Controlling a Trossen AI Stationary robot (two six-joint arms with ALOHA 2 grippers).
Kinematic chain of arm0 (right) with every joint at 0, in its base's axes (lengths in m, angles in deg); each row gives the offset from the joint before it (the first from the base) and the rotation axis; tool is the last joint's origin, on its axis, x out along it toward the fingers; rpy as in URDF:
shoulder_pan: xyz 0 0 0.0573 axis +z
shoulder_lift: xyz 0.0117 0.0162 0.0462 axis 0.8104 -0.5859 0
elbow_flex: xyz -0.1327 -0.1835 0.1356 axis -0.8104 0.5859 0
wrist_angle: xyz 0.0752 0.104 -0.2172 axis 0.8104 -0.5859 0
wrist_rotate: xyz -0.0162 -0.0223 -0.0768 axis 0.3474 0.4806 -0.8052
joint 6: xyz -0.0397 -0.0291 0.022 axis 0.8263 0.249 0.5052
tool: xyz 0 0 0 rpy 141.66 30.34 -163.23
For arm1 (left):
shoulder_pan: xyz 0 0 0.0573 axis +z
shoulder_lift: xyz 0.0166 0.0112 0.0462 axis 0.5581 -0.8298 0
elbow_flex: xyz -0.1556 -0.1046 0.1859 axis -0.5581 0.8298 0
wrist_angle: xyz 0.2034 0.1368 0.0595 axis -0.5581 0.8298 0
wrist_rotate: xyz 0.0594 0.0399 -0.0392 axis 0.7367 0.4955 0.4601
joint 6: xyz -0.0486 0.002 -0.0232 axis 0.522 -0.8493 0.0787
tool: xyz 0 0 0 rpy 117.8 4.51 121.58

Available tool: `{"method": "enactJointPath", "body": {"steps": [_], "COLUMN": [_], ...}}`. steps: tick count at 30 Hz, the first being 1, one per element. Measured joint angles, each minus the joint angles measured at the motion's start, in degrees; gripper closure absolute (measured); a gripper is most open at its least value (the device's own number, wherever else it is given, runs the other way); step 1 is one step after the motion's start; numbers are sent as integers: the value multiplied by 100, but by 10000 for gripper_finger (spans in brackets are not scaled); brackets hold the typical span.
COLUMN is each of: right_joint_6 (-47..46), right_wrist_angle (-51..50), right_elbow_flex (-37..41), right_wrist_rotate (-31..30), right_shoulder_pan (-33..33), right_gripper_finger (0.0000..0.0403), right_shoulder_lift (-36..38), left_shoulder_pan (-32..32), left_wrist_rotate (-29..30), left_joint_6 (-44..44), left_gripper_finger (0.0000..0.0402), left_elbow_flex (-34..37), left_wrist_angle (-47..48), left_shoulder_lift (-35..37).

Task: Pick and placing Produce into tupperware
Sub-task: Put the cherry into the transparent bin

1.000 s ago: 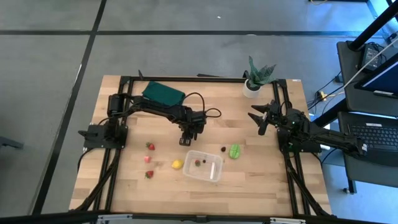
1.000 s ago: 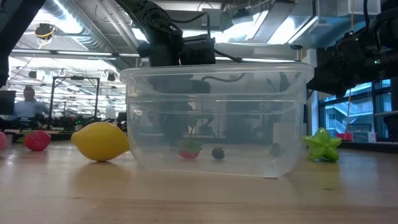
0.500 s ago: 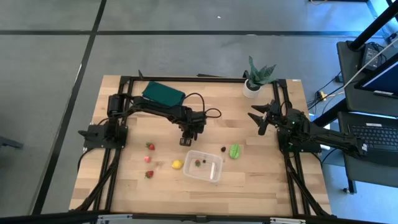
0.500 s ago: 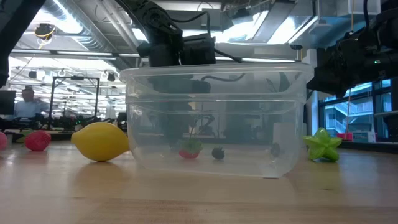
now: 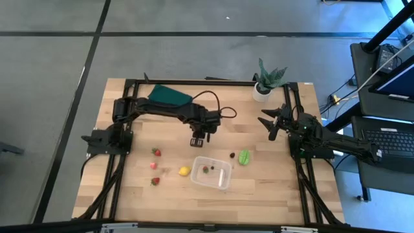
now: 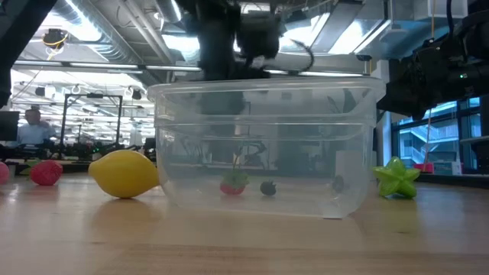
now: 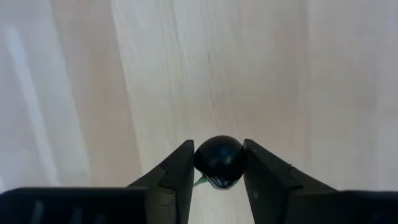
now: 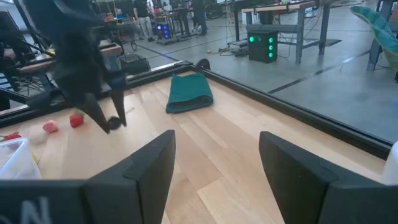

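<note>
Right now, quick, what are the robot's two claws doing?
Left gripper: shut on a dark berry, lifted off the table.
Right gripper: open, empty, waiting at the table's right side.

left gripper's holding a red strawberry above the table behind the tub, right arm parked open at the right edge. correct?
One thing is off: the left gripper is shut on a dark berry, not a red strawberry; the left wrist view shows it pinched between the fingers. It does hang above the table behind the tub, and the right gripper waits open at the right edge.
</note>
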Motion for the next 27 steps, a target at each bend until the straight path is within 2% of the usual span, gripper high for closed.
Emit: {"method": "enactJointPath", "body": {"steps": [6,9,12,18,23,27], "right_joint_6": [-2,-2,-2,-2,2,4], "right_wrist_angle": [0,0,0,-2,0,-2], "right_elbow_flex": [0,0,0,0,0,0], "right_wrist_rotate": [0,0,0,0,0,2], "right_shoulder_pan": [0,-2,-1,0,-1,-2], "right_gripper_finger": [169,168,168,168,168,169], "right_shoulder_lift": [2,2,2,0,0,-2], "left_shoulder_pan": [-367,-634,-959,-1510,-1852,-2073], "left_wrist_rotate": [-14,-13,-18,-46,-39,-135], "left_joint_6": [2,4,14,523,933,1062], "left_gripper_finger": [289,277,281,297,276,279], "left_elbow_flex": [-949,-1407,-1724,-1821,-1818,-1821], "left_wrist_angle": [587,662,661,728,771,783], "left_shoulder_lift": [17,24,26,31,-144,-369]}}
